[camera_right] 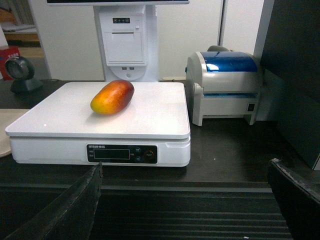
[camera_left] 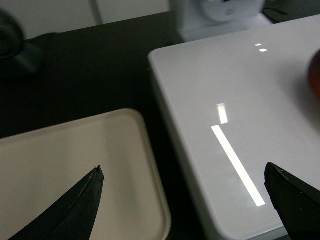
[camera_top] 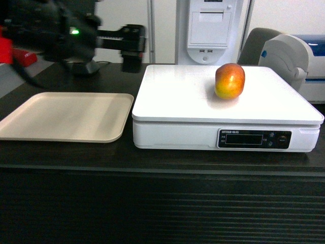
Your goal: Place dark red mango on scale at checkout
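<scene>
Now, going from the left, the left end effector (camera_left: 185, 200) hangs over the gap between the beige tray (camera_top: 66, 116) and the scale (camera_top: 177, 96), its two dark fingers spread wide with nothing between them; in the head view that arm is a blurred dark shape at the upper left. The tray lies flat on the dark counter (camera_top: 152, 157), just beside the scale's left edge. Further right, the mango (camera_top: 230, 81) rests on the scale's white platform, toward the back and right of middle, lying on its side and free of any grip, so the placing looks done. The right end effector (camera_right: 187, 200) sits low in front of the counter, fingers parted and holding nothing. Beside the scale on the right stands a white and blue printer (camera_right: 225, 85). I judge the mango fairly light, firm but bruisable, with smooth skin that could slip, and its rounded form could roll on the glossy platform; if regripped, take it across the narrow middle with gentle pressure
</scene>
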Motion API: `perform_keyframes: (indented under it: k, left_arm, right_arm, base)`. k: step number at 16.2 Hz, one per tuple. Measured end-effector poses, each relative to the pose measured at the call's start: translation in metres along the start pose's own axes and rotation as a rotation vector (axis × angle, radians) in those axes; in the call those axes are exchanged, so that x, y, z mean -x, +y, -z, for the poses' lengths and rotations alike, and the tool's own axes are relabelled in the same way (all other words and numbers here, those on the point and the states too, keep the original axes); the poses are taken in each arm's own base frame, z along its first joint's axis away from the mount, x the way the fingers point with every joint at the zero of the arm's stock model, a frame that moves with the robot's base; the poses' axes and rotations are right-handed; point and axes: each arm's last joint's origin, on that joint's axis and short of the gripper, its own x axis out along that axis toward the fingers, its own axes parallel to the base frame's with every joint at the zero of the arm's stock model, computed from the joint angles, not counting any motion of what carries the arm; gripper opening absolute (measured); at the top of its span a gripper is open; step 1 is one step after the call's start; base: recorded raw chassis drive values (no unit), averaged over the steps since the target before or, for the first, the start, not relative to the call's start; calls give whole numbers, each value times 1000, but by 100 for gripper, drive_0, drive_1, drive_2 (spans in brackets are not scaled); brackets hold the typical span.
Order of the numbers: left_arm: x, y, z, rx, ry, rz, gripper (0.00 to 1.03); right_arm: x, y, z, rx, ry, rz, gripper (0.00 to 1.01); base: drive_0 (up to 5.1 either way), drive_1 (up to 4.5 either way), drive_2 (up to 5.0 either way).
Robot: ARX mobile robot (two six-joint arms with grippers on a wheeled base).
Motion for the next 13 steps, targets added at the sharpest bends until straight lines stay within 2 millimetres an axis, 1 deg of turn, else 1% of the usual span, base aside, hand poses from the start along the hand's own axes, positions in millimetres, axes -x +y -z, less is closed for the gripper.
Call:
perform_keyframes:
  k: [1, 2, 3, 4, 5, 6, 8, 9, 10, 11, 12, 13]
  left_arm:
    - [13, 10, 3, 10, -3, -42, 98]
    - [43, 25, 3, 25, -45, -115, 98]
    - [51, 27, 2, 27, -57, -129, 98]
    - [80, 27, -1, 30, -110, -156, 98]
    - [101, 23, 0, 30, -148, -164, 98]
    - [124, 20, 8, 36, -169, -191, 98]
    - [153, 11, 22, 17, -223, -239, 98]
    - [172, 7, 29, 9, -235, -266, 98]
    - [184, 7, 33, 14, -251, -292, 98]
    - [198, 12, 38, 22, -255, -322, 98]
    - [213, 22, 41, 38, -260, -379, 98]
    - [232, 32, 39, 60, -295, -440, 98]
  right_arm:
    - [0, 0, 0, 0, 0, 0, 98]
    - [0, 0, 0, 0, 0, 0, 98]
    - [0, 0, 0, 0, 0, 0, 98]
    - [0, 0, 0, 0, 0, 0, 98]
    - [0, 0, 0, 0, 0, 0, 98]
    - [0, 0, 0, 0, 0, 0, 98]
    - [0, 0, 0, 0, 0, 0, 98]
    - [0, 0, 0, 0, 0, 0, 98]
    - [0, 0, 0, 0, 0, 0, 98]
    - [0, 0, 0, 0, 0, 0, 98]
    - [0, 0, 0, 0, 0, 0, 98]
    - [0, 0, 0, 0, 0, 0, 98]
  base:
    - [0, 0, 0]
    - [0, 0, 0]
    - [0, 0, 0]
    - [0, 0, 0]
    - [0, 0, 0]
    - [0, 0, 0]
    - [0, 0, 0]
    - [0, 0, 0]
    - [0, 0, 0]
    - [0, 0, 0]
    - [0, 0, 0]
    - [0, 0, 0]
